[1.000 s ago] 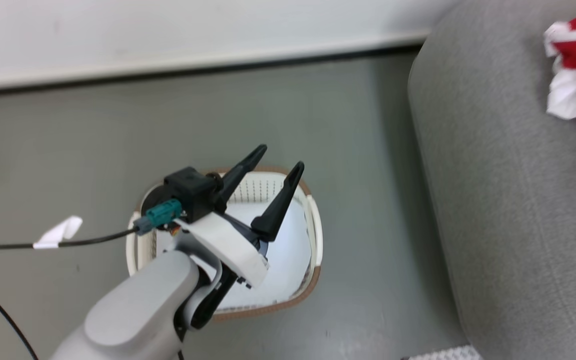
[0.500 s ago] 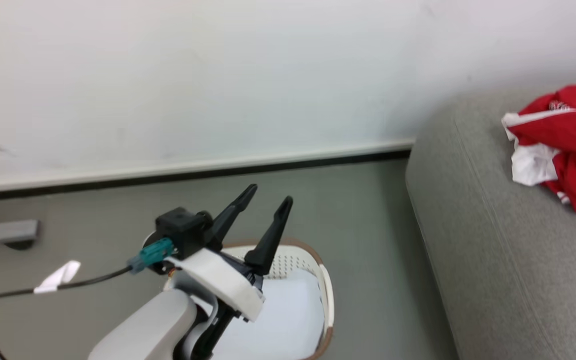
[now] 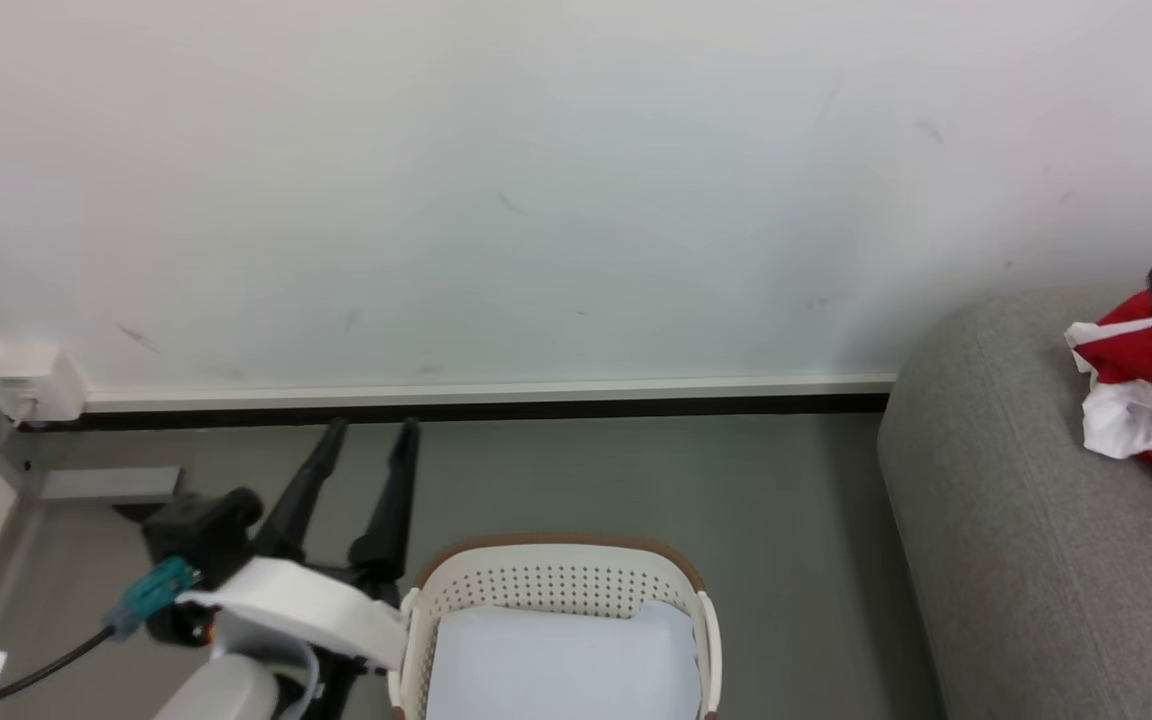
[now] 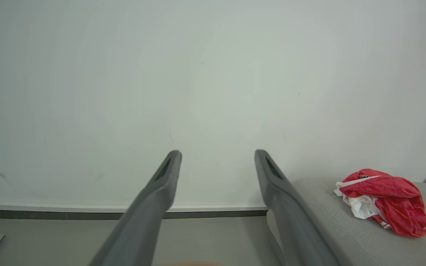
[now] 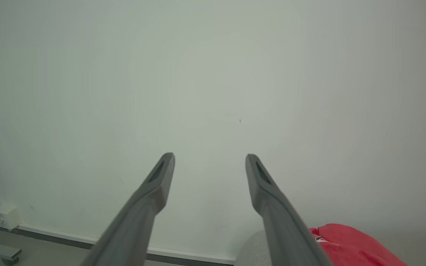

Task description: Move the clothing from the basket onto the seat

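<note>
Your left gripper point(image 3: 371, 432) tilts up at the perforated basket's point(image 3: 556, 585) nine o'clock, fingers spread, empty. Your right gripper point(image 5: 209, 157) gapes too. Crumpled red clothing point(image 4: 383, 201) lies on the woven grey seat point(image 4: 331, 229).

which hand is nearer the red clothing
Right. The right hand is beside the clothing on the sofa; the left hand is by the basket, across the floor from it.

Bright, even light; head view slightly blurred (wrist-view corners darker).
</note>
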Available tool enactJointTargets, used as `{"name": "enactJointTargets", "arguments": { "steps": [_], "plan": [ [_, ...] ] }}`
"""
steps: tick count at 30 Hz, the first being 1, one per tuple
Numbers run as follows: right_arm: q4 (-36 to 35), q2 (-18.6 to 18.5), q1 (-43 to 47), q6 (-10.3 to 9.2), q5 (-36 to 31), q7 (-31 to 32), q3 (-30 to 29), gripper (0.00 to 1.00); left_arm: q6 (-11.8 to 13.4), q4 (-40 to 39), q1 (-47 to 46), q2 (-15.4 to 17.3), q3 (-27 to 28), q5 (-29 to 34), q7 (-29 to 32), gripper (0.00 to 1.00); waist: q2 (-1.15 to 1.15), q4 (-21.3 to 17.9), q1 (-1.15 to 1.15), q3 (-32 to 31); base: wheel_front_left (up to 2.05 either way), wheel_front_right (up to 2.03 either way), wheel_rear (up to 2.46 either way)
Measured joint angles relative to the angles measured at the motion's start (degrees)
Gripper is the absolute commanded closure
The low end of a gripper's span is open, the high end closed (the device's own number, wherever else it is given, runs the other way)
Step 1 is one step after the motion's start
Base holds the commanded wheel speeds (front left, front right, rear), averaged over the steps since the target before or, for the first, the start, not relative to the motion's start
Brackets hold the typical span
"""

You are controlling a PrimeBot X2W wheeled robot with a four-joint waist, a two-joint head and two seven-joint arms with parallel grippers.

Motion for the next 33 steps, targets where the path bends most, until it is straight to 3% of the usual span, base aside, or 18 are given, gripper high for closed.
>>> {"name": "enactJointTargets", "arguments": {
  "steps": [3,8,16,24,33],
  "plan": [
    [-0.7,2.6,4.9,0.0,-1.8,-2.6,-0.6,0.0,0.8,-0.9,3.7,-0.6,4.4,0.9,0.0,0.0,0.0,1.0,0.0,-0.9,0.0,0.0,0.0],
    [-0.6,7.1,11.4,0.0,-2.5,-7.3,-1.1,0.0,-0.1,-0.5,8.4,-2.3,10.7,3.8,0.0,0.0,0.0,2.4,0.0,-1.7,0.0,0.0,0.0],
    [1.5,13.6,17.4,0.0,-7.2,-12.5,-0.7,0.0,-1.1,2.8,12.4,-5.1,17.6,15.6,0.0,0.0,0.0,3.0,0.01,-1.6,0.0,0.0,0.0],
    [-1.8,20.5,23.1,0.0,-14.6,-12.8,-4.3,0.0,-5.8,4.4,15.9,-11.3,25.5,25.1,0.0,0.0,0.0,3.4,0.02,-1.3,0.0,0.0,0.0],
    [-2.0,22.3,25.5,0.0,-17.5,-12.8,-5.3,0.0,-11.0,5.7,16.9,-16.1,31.7,31.1,0.0,0.0,0.0,3.3,0.01,-1.3,0.0,0.0,0.0]
  ]
}}
